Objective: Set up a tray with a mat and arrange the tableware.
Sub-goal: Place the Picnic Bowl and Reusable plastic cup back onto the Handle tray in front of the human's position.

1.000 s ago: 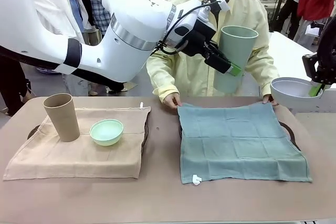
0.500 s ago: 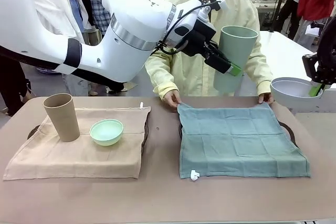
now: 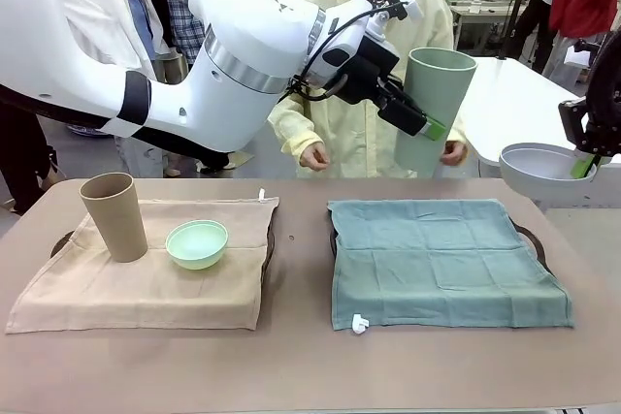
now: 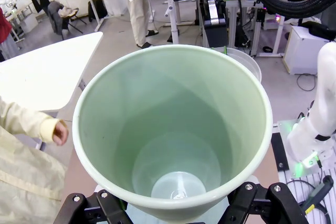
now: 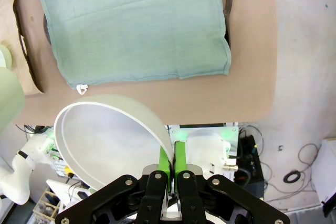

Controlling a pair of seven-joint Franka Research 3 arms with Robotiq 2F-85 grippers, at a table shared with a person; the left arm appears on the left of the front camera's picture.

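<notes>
Hands (image 3: 313,155) have lifted off the green mat (image 3: 441,261); left jaws hold the pale green cup (image 3: 434,109), right jaws pinch the greyish white bowl (image 3: 541,166).

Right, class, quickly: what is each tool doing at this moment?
Left tool: closed around the pale green cup, held up in the air.
Right tool: shut on the rim of the greyish white bowl.

Front camera faces across the brown worktop (image 3: 301,356); the left wrist camera peers closely into a pale green tall cup (image 4: 173,129); the right wrist camera looks down from high on the teal cloth mat (image 5: 134,24), shared with the front view.
</notes>
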